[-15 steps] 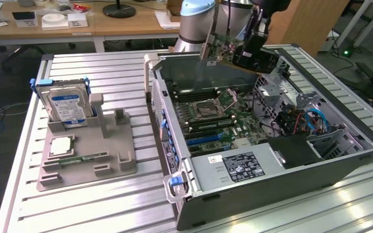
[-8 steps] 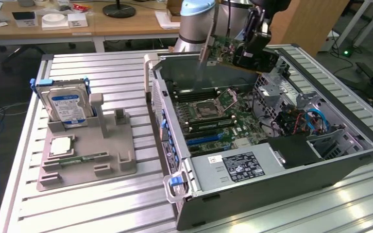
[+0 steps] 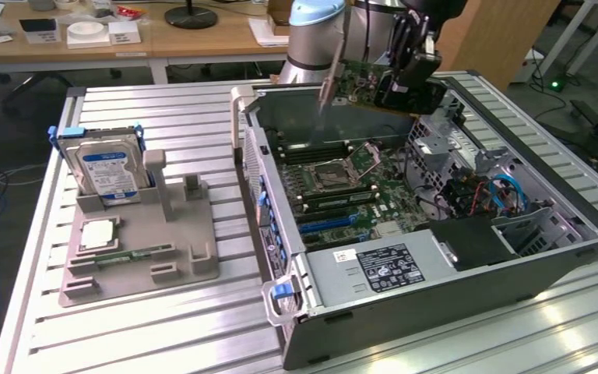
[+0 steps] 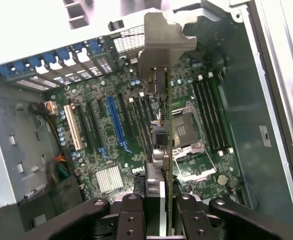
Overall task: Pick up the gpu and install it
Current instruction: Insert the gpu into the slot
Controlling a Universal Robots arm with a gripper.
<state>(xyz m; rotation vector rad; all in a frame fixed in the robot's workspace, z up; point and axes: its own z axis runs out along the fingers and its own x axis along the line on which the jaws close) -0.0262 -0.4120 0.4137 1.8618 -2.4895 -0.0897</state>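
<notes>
The gpu point(image 3: 367, 80), a green card with a silver end bracket, hangs tilted in the air over the far end of the open computer case point(image 3: 548, 257). My gripper point(image 3: 411, 76) is shut on it from above. In the wrist view the gpu point(image 4: 159, 55) is seen edge-on, bracket farthest from the camera, and the gripper point(image 4: 160, 202) clamps its near end between both black fingers point(image 4: 135, 210). Below it lies the motherboard point(image 4: 186, 165) with a long blue slot point(image 4: 117, 120) and black slots beside it.
On the exterior view's left a grey fixture point(image 3: 174, 257) carries a silver hard drive point(image 3: 107, 171), a small memory stick point(image 3: 133, 255) and a square chip point(image 3: 100, 234). Inside the case are a power supply point(image 3: 382, 265), the processor socket point(image 3: 335, 175) and blue cables point(image 3: 501, 195).
</notes>
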